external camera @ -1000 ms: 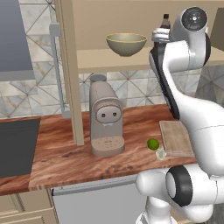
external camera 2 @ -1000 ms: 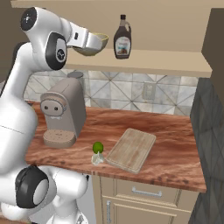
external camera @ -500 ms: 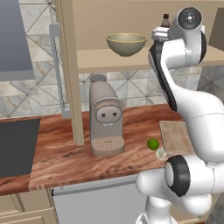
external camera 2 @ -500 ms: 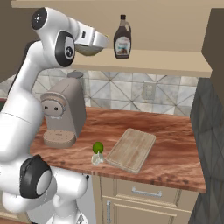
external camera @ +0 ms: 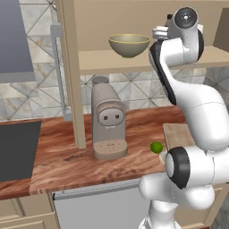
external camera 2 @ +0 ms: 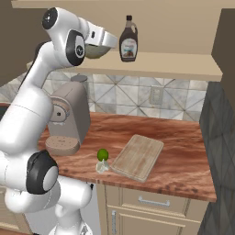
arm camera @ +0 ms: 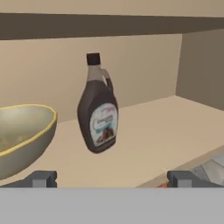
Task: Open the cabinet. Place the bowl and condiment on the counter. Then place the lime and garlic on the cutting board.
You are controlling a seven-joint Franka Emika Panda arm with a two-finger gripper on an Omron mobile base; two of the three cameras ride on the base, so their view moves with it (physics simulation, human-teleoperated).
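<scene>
I can find only one label: a pale oval one on the front of the condiment (arm camera: 98, 114), the dark bottle that stands on the cabinet shelf (arm camera: 144, 144) beside the bowl (arm camera: 22, 131). It carries some lines of print, but they are too blurred for me to read. Nothing else here bears text.

1. Condiment (arm camera: 98, 111): a dark brown bottle with a narrow neck, black cap and pale label, standing upright on the shelf near the middle of the view.
2. Bowl (arm camera: 22, 135): olive-beige with a yellowish rim, sitting just left of the bottle and apart from it, running off the left edge.
3. Cabinet (arm camera: 144, 65): its beige back wall, right side wall and shelf floor are enclosing both items.
4. Gripper (arm camera: 111, 178): its two grey tips are standing wide apart at the bottom, holding nothing.
</scene>
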